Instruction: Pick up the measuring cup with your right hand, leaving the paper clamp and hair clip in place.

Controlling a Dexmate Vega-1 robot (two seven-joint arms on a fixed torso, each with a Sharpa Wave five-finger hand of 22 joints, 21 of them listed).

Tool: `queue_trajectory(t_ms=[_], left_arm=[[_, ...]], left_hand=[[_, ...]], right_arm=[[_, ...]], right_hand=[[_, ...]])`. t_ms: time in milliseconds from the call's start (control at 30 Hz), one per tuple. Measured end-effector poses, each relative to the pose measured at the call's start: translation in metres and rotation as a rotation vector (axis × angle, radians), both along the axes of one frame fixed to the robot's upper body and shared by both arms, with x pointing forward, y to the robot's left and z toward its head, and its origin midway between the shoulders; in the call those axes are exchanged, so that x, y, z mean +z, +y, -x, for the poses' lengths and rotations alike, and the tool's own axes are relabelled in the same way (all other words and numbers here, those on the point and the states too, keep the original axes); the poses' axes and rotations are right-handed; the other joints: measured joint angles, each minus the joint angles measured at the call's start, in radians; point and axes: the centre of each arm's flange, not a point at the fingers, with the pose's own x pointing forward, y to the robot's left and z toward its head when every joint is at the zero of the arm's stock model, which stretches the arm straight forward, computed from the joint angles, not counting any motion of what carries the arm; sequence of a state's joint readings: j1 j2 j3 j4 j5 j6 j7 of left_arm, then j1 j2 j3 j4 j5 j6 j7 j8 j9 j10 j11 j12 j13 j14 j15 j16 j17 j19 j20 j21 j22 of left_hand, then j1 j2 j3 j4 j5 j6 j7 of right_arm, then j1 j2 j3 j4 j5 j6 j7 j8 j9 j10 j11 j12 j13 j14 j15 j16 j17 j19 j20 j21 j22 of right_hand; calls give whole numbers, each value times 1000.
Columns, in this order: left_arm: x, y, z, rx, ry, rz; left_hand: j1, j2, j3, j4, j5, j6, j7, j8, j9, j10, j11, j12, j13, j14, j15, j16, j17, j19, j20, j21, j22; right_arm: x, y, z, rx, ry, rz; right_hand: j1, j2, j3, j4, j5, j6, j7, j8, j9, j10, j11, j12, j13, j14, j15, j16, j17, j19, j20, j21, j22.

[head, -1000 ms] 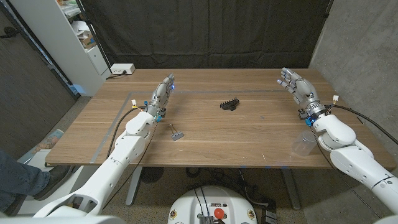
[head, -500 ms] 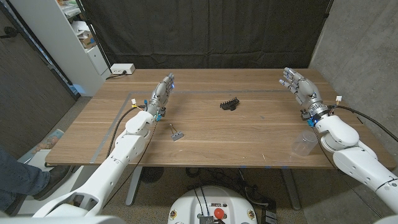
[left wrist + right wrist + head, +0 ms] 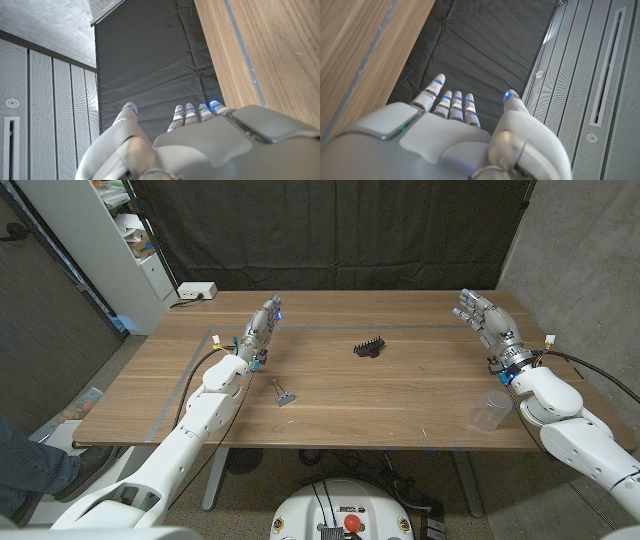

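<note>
My right hand hovers with fingers apart, holding nothing, because the measuring cup stands near my forearm, not yet reached.

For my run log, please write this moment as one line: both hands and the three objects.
right hand: open, holds nothing | left hand: open | measuring cup: on table, untouched | hair clip: table centre | paper clamp: near left forearm

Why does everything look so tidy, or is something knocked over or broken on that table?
Nothing stands out. The measuring cup stands upright near the front edge, the hair clip and paper clamp lie apart, unspilled and undamaged.
</note>
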State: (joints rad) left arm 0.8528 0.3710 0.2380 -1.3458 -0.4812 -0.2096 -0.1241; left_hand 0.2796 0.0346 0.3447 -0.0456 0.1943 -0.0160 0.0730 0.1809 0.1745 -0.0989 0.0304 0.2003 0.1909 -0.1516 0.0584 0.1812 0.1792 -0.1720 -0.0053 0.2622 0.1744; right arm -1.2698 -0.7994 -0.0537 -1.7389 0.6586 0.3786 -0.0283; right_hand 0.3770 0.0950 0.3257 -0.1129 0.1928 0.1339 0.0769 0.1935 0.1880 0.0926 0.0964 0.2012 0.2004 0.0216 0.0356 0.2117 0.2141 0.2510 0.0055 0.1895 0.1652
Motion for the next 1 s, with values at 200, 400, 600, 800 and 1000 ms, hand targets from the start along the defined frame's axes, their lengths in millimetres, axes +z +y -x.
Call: queue_trajectory(t_ms=[200,400,600,800,1000], left_arm=[[1,-2,-2,-4,2,-1],[2,-3,-5,-7,5,-3],[4,-4,-8,-10,8,-7],[6,-5,-10,-13,8,-11],[7,-6,-11,-16,8,-16]], left_hand=[[0,0,3,-3,0,0,0,0,0,0,0,0,0,0,0,0,0,0,0,-4,0],[0,0,3,-3,0,0,0,0,0,0,0,0,0,0,0,0,0,0,0,-4,0],[0,0,3,-3,0,0,0,0,0,0,0,0,0,0,0,0,0,0,0,-4,0],[0,0,3,-3,0,0,0,0,0,0,0,0,0,0,0,0,0,-4,4,-4,0],[0,0,0,-6,0,0,0,0,0,-6,6,0,0,0,0,0,0,-4,4,-4,0]], right_arm=[[-1,-4,3,-10,3,0],[-4,-9,7,-22,7,-4],[-7,-12,11,-33,11,-11],[-10,-15,13,-44,14,-16],[-14,-18,16,-54,17,-22]], right_hand=[[0,0,0,0,0,0,0,0,0,0,0,0,0,0,0,0,0,0,0,0,0],[0,0,-4,-4,0,0,0,0,0,6,-5,0,0,0,0,0,0,4,-4,0,0],[0,0,-4,-4,0,0,0,0,0,6,-5,0,0,0,0,0,0,4,-4,0,0],[0,0,-4,-4,0,0,0,0,0,6,-5,0,0,0,0,0,0,4,-4,0,0],[0,0,-4,-4,0,0,0,0,0,6,-5,0,0,5,5,0,0,4,-4,0,0]])
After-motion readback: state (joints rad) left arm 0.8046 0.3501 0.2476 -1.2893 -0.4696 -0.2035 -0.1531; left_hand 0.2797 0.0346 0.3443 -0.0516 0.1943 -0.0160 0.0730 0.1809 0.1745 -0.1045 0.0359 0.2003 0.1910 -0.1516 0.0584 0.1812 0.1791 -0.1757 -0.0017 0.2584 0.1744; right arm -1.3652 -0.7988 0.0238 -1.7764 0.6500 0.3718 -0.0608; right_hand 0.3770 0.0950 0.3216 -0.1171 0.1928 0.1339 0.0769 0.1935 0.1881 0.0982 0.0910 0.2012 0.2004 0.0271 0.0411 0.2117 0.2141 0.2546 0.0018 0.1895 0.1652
